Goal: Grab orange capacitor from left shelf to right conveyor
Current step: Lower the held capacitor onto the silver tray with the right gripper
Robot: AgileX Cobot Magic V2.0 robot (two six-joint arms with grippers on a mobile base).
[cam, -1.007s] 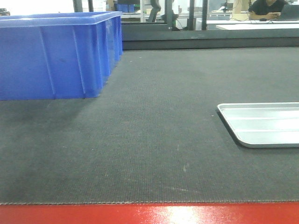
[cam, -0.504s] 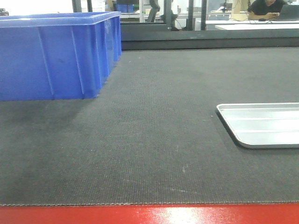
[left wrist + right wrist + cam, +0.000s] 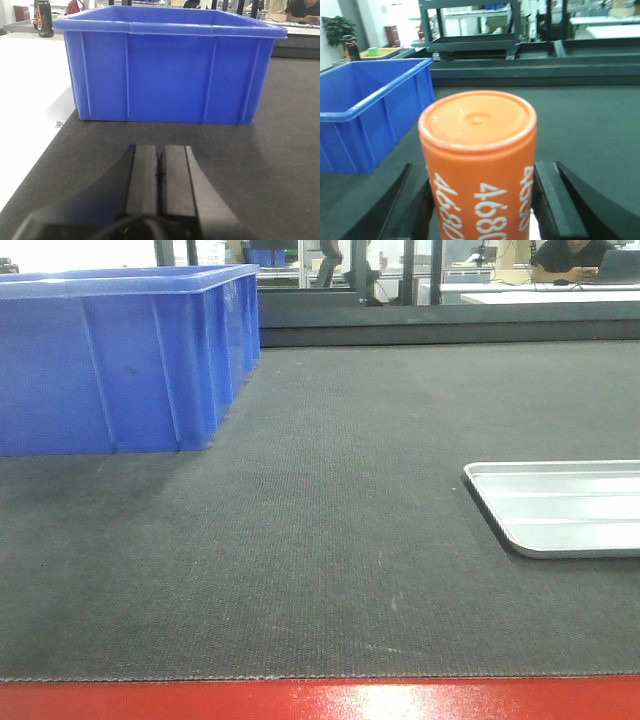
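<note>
My right gripper [image 3: 481, 205] is clamped on the orange capacitor [image 3: 477, 145], off to the right of the blue bin [image 3: 365, 110]. My left gripper [image 3: 160, 172], pressed closed and empty, points straight at that bin.

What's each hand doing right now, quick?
Left hand: closed, nothing in it.
Right hand: closed on the orange cylinder.

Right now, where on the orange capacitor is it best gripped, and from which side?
Grip the orange capacitor across its curved side wall, below the end cap, a finger on each side, as the right gripper does: it is a plain cylinder, and the flat cap offers nothing to pinch.
</note>
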